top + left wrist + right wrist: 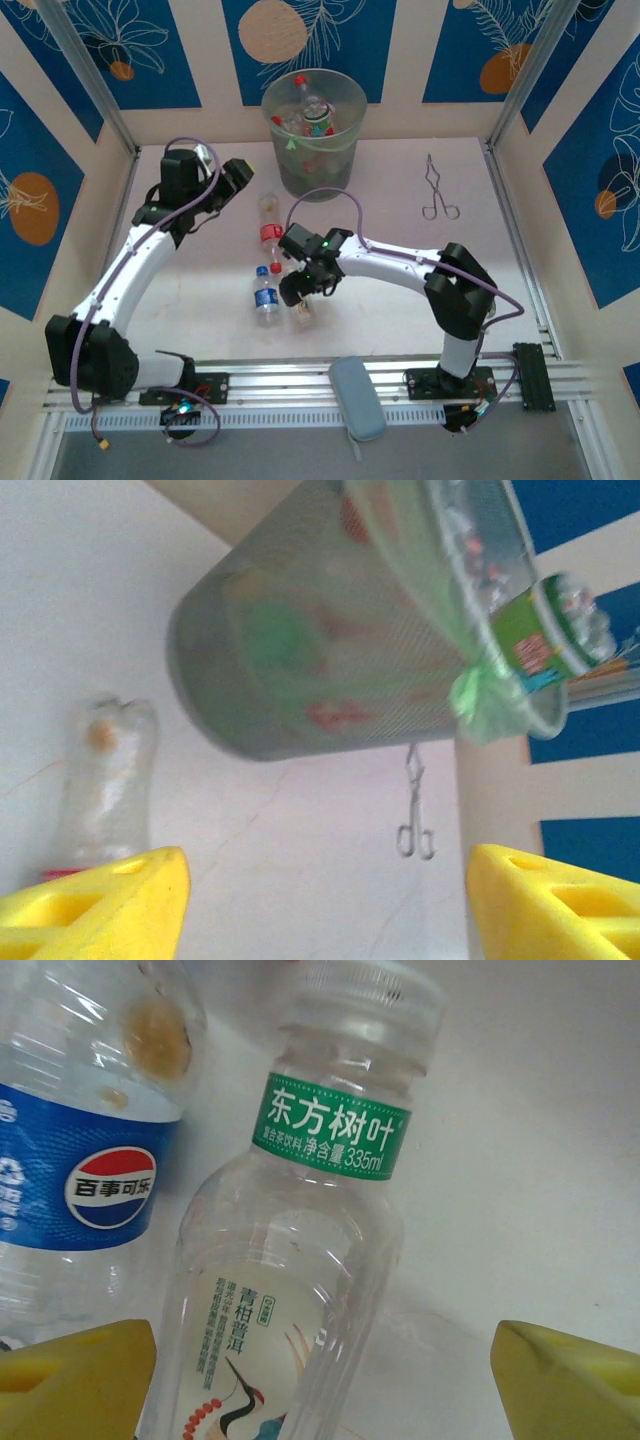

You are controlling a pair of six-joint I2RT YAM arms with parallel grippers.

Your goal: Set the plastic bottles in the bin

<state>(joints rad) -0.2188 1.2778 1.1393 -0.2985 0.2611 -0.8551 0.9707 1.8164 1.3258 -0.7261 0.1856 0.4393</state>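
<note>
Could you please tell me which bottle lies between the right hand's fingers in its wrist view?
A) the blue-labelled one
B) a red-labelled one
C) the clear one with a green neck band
C: the clear bottle with the green neck band lies between the yellow fingers of the open right hand, while the blue-labelled bottle lies off to one side.

The left arm point(120, 270) arches from its base up and forward, wrist turned to the right. The left pincer point(238, 175) has its 2 yellow fingers point(100, 905) spread wide. The right arm point(400, 265) reaches leftward with its elbow raised. The right pincer point(300, 290) angles downward, fingers point(70, 1380) likewise wide apart.
</note>
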